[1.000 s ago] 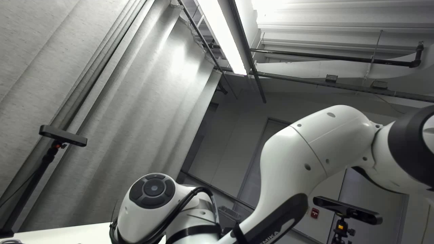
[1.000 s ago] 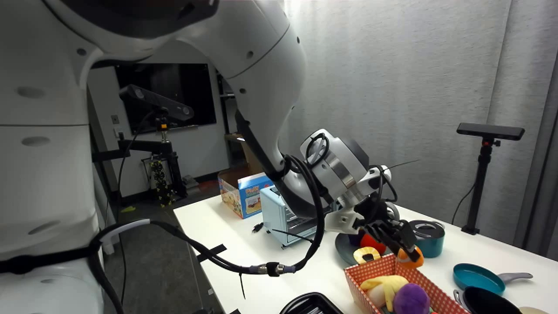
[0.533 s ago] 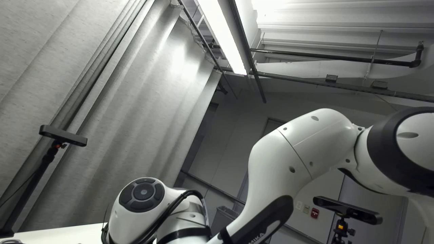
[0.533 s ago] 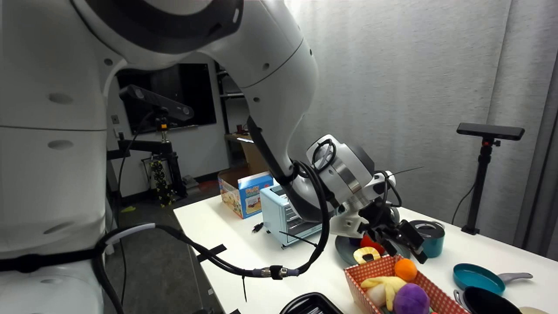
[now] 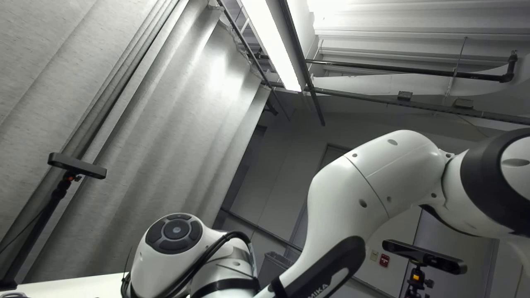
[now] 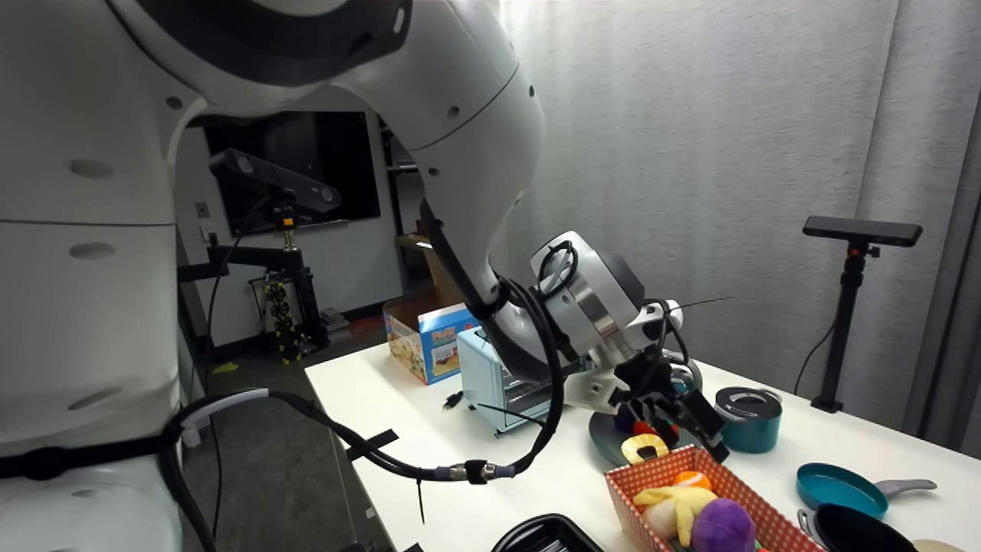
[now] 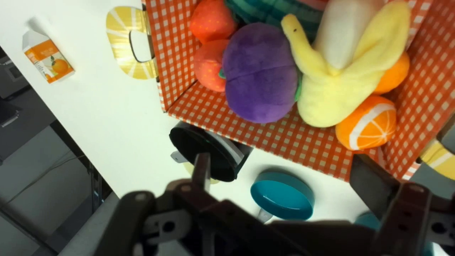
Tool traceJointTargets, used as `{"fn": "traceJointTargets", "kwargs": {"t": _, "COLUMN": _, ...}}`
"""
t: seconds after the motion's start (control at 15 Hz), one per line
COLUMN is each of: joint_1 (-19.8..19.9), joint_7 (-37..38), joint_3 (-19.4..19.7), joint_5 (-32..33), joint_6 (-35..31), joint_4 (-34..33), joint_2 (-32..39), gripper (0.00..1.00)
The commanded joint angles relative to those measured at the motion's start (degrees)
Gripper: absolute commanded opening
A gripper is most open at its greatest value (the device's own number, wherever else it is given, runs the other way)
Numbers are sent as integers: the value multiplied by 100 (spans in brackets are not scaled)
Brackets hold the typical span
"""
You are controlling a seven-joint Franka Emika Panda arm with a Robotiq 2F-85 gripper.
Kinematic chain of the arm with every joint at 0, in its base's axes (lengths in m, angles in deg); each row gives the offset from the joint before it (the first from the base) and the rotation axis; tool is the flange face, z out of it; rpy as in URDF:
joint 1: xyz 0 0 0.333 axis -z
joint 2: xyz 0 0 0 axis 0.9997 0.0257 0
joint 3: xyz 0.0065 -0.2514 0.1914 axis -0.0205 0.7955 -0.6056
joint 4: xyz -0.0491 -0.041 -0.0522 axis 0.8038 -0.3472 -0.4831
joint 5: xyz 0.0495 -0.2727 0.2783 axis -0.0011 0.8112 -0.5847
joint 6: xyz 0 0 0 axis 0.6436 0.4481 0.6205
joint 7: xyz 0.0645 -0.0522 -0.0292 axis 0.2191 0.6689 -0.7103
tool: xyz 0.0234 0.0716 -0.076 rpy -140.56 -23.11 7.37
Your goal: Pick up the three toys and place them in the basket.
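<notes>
The basket is a red-and-white checkered box (image 7: pixel 277 142), also seen low in an exterior view (image 6: pixel 766 510). Soft toys fill it: a purple toy (image 7: pixel 261 73), a yellow banana (image 7: pixel 330 92), red ones (image 7: pixel 213 21), and an orange toy with a white slice pattern (image 7: pixel 369 122) in a corner by the near wall. Which three the task means, I cannot tell. My gripper (image 7: pixel 280 161) stands wide open above that wall, nothing between its fingers; one finger (image 7: pixel 369 177) overlaps the basket's corner in the wrist view. In an exterior view the gripper (image 6: pixel 693 445) hovers at the basket's far end.
Beside the basket are a teal pan (image 7: pixel 282 193), a black pot (image 7: pixel 202 149) and a teal lidded pot (image 6: pixel 755 429). A dark plate (image 6: pixel 605 441) bears a pineapple ring (image 6: pixel 642 447) and red food. A carton (image 7: pixel 49 57), toaster oven (image 6: pixel 487 383) and black tray (image 6: pixel 544 533) share the table.
A second ago the gripper held the orange toy over the basket's far end. The jaws have opened, the toy has dropped inside, and the arm has shifted slightly.
</notes>
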State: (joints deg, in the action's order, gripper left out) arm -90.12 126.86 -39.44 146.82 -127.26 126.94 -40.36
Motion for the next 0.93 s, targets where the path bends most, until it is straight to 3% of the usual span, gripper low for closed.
{"fn": "traceJointTargets", "kwargs": {"t": 0.0, "joint_1": 106, "joint_7": -936, "joint_3": -332, "joint_5": -1319, "joint_6": -375, "joint_4": 670, "joint_2": -572, "gripper": 100}}
{"fn": "traceJointTargets", "kwargs": {"t": 0.07, "joint_1": -141, "joint_7": -476, "joint_3": -7, "joint_5": -758, "joint_6": -137, "joint_4": 235, "joint_2": -167, "gripper": 100}}
{"fn": "traceJointTargets", "kwargs": {"t": 0.2, "joint_1": -165, "joint_7": -748, "joint_3": -112, "joint_5": -1156, "joint_6": -237, "joint_4": 442, "joint_2": -334, "gripper": 100}}
{"fn": "traceJointTargets", "kwargs": {"t": 0.87, "joint_1": -136, "joint_7": -776, "joint_3": -135, "joint_5": -1192, "joint_6": -250, "joint_4": 548, "joint_2": -435, "gripper": 100}}
